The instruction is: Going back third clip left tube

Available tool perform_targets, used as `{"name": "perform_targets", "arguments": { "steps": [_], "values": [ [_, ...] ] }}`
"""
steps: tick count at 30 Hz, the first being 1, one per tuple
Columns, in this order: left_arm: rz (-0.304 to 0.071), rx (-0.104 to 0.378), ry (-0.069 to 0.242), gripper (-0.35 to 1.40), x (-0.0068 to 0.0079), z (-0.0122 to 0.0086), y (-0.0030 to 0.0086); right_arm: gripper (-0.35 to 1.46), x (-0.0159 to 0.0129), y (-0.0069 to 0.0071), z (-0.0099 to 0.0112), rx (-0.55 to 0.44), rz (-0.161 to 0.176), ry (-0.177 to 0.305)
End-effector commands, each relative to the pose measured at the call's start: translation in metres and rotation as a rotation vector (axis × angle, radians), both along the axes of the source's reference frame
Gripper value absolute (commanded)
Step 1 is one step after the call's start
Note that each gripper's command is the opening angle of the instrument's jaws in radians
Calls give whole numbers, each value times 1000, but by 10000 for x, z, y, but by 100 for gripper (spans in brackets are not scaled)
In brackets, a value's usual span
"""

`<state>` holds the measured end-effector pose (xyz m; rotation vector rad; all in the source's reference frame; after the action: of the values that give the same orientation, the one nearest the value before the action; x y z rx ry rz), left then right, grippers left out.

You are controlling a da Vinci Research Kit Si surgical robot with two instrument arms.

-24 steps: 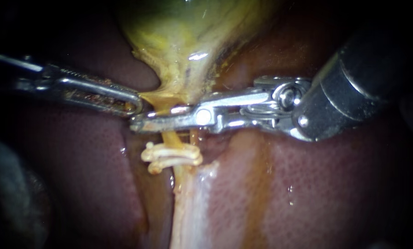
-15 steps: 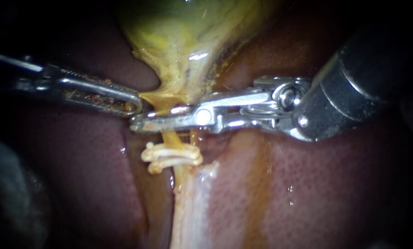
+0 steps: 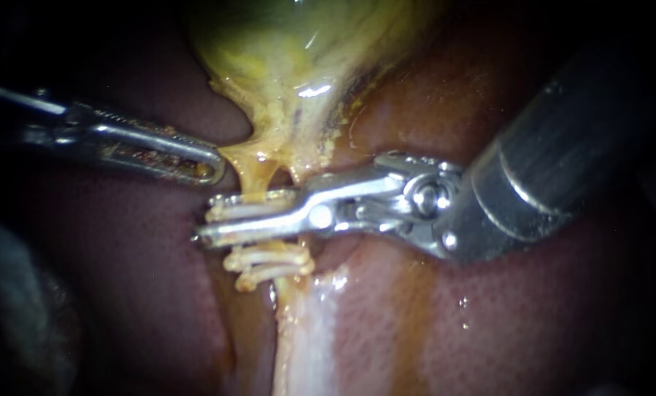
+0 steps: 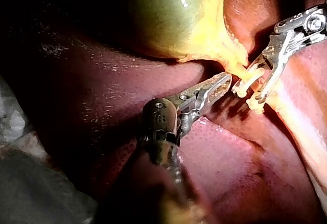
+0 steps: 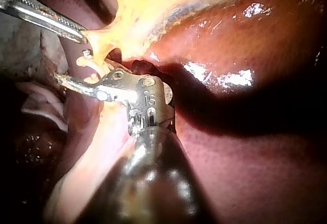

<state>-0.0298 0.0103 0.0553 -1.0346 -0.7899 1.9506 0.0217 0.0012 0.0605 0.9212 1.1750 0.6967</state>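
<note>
**Item:** third clip (image 3: 214, 210). Small, pale, ribbed.

**Location:** across the left tube (image 3: 251, 180), just below the neck of the gallbladder (image 3: 298, 66) and just above the two lower clips (image 3: 269, 262), which sit close together on the same strand. It lies in the gap between the jaws of the right tool.

**Right tool** (image 3: 229, 216): enters from the right and lies crosswise over the tube. It is released, with the jaws parted and a gap showing along their length, and the clip and tube are inside that gap. Whether either jaw rests against the clip is too fine to tell.

**Left tool** (image 3: 212, 169): enters from the left. It is clenched on the yellow tissue at the gallbladder neck, just beside the upper end of the tube, and holds it taut.

**Setting:** liver (image 3: 122, 293), dark red and wet, under and around everything.

**Handling (judged):**
- The clip is probably light and stiff, and held in place only by its own latch on the tube.
- The tube looks thin, soft, slick with fluid and easily torn, and a sideways drag could shift the clip or tear the strand.
- Neither the clip nor the tube should be gripped.
- The sound hold is the one in place on the neck tissue above the clips.
- The right tool needs to leave along its own shaft line with the jaws wide, clear of the clip's ends and the two clips below.
</note>
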Motion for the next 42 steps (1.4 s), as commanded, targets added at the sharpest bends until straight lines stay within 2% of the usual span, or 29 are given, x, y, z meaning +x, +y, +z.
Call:
{"name": "perform_targets", "arguments": {
  "steps": [1,3,4,7,10,16,23,29,37,42],
  "values": [
    [0,0,0,-35,0,0,0,49,-1,0,3,-52,-16,-19],
    [0,0,0,-35,0,0,0,49,-4,0,7,-131,-47,-51],
    [1,0,-1,-35,0,0,0,49,-7,1,7,-160,-52,-68],
    [1,0,-1,-35,2,0,0,49,-19,3,7,-260,-24,-79],
    [2,0,-1,-35,3,0,-1,50,-32,1,6,-357,-32,-65],
    [2,0,-1,-35,3,0,-1,50,-65,-6,-6,-466,-72,-22],
    [2,0,-1,-35,3,-1,-1,50,-106,-4,-34,-538,-103,17],
    [2,0,-1,-35,3,0,-1,50,-138,-2,-50,-562,-121,40],
    [1,-1,-1,-35,2,1,-1,50,-163,7,-60,-565,-127,50],
    [-2,-4,2,-35,-4,6,-3,50,-170,9,-61,-562,-128,51]
  ]
}}
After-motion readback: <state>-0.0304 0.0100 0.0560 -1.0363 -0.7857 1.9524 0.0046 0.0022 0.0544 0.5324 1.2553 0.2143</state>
